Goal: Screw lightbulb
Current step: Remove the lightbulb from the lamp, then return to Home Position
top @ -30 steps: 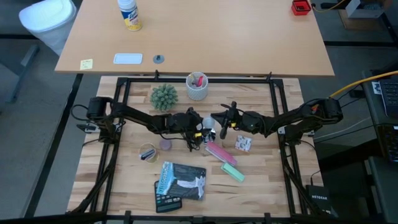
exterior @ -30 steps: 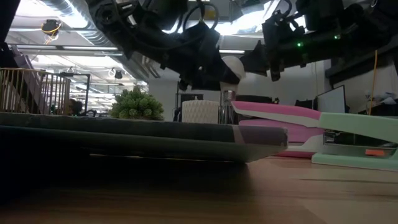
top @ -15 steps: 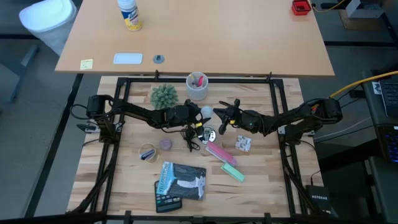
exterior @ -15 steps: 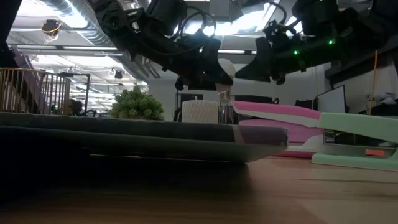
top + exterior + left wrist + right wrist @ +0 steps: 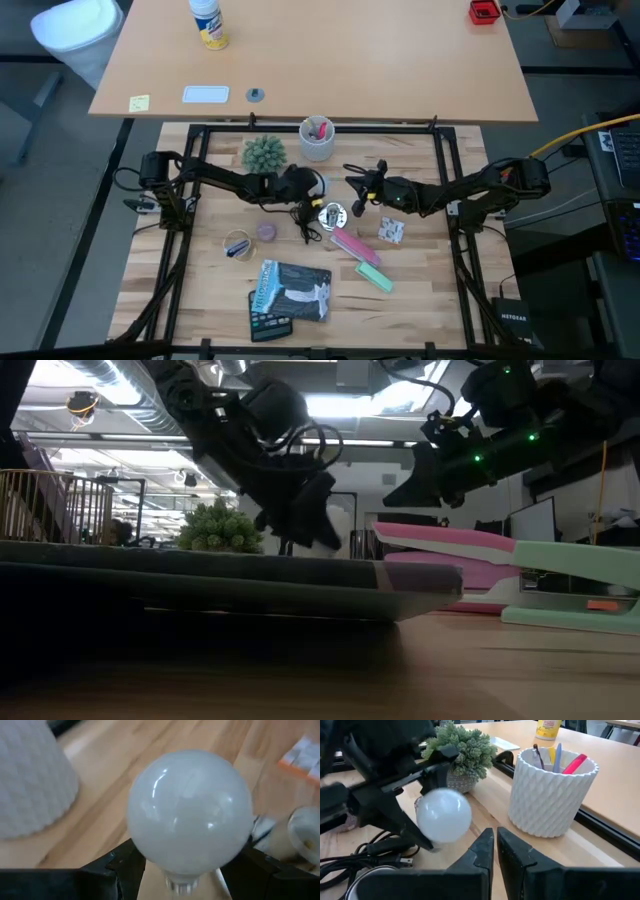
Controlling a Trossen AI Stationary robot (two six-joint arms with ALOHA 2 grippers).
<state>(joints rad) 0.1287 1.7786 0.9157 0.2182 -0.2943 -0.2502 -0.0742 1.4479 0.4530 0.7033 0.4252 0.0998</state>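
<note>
The frosted white lightbulb is in the air over the table's middle, with my left gripper shut on it. In the right wrist view the lightbulb hangs in front of the plant, and the dark left gripper is behind it. The round silver fixture with its black cord lies flat on the wood just nearer than the bulb. My right gripper hovers shut and holding nothing, a little to the right of the bulb, and faces it. My left gripper pinches the lightbulb between its two fingers at the narrow neck, just above the screw base. One finger lies on each side of the neck. The round glass end sticks out past the fingertips. The fingers slant downward, and the bulb is clear of the table.
A white ribbed cup of pens and a small potted plant stand at the far edge behind the bulb. A pink stapler, a green stapler, a small box, a tape roll and a dark packet lie nearer.
My left gripper has sunk and tipped downward with the lightbulb, drifting toward the table's far edge. The bulb is now lower and close over the table. My right gripper has tipped downward a little and stays shut.
</note>
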